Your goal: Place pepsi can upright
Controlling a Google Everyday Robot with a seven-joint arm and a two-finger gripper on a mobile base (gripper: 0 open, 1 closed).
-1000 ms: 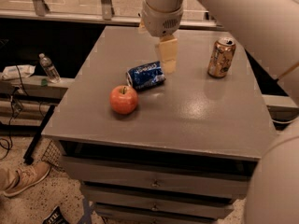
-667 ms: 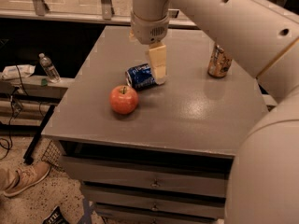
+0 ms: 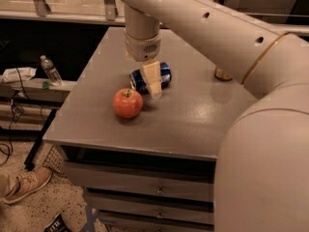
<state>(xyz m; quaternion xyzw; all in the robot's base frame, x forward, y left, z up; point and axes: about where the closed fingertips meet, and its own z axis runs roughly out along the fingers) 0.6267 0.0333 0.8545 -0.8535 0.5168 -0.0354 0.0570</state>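
Camera view: your gripper (image 3: 153, 84) is down over the middle of the bench (image 3: 193, 117), right in front of the pepsi can (image 3: 165, 74) and overlapping it. The gripper is open. The pepsi can lies on its side, one end facing front-left. An apple (image 3: 128, 103) sits just beside it, front-left. A gold-brown can (image 3: 221, 74) is well apart at the right, mostly hidden behind the arm. A water bottle (image 3: 49, 70) stands off-bench at the left.
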